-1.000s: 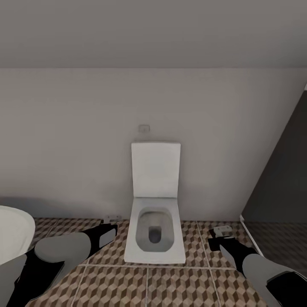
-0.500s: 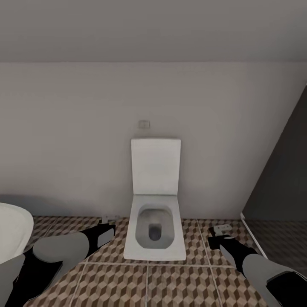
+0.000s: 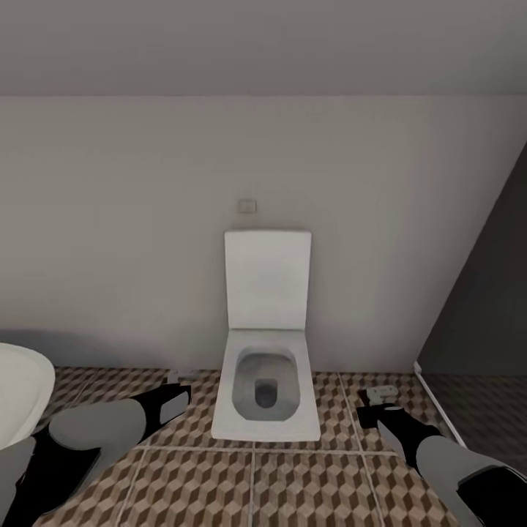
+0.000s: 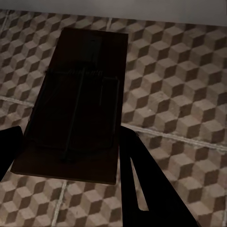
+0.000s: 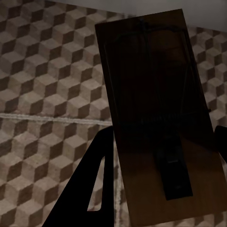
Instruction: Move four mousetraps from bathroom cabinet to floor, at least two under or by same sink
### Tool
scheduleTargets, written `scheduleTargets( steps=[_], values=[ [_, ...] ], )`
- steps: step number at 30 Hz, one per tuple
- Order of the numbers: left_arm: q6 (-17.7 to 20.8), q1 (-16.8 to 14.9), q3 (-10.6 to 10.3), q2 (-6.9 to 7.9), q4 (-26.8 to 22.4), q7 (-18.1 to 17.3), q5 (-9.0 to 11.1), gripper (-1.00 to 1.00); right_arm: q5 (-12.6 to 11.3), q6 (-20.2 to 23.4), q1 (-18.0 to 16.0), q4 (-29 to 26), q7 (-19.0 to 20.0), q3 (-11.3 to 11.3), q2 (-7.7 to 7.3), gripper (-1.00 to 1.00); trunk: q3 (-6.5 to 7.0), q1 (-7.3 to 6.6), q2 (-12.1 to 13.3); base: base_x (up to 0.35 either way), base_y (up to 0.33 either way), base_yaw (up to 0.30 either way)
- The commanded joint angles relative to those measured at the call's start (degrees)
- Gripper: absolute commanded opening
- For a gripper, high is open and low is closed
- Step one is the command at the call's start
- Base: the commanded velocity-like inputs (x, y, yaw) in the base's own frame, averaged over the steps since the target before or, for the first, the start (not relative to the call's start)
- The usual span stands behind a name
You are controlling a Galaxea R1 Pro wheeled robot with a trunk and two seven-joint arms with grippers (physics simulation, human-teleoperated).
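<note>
Two mousetraps are in hand, one per arm. The left gripper (image 4: 66,146) is clamped on a mousetrap (image 4: 78,101), its dark fingers flanking the board's near end; the right gripper (image 5: 163,156) pinches the other mousetrap (image 5: 158,109) the same way. Each board is held flat above the bathroom floor (image 3: 293,483), probably so neither slips in transit. Ahead stands a white toilet (image 3: 266,366), and a bathtub (image 3: 18,391) edges in at the robot's left, so the sink likely has yet to be found.
</note>
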Motion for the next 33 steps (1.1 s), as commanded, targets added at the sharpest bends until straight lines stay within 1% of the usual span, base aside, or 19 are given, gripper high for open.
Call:
scheduleTargets(
  steps=[1,7,33],
  values=[
    [0.1,0.0,0.0,0.19,0.0,-0.1,-0.1,-1.0,-0.1,0.0,0.0,0.0,0.0,0.0,0.0,-1.0,-0.18,0.23,-0.4,0.0,0.0,0.0],
    [0.0,0.0,0.0,0.49,0.0,-0.1,-0.1,-1.0,-0.1,0.0,0.0,0.0,0.0,0.0,0.0,-1.0,-1.26,1.54,-2.8,0.0,0.0,0.0],
    [0.0,0.0,0.0,0.52,0.0,-0.2,-0.1,-1.0,-0.2,0.0,0.0,0.0,0.0,0.0,0.0,-1.0,-5.93,7.25,-13.3,0.0,0.0,0.0]
  ],
)
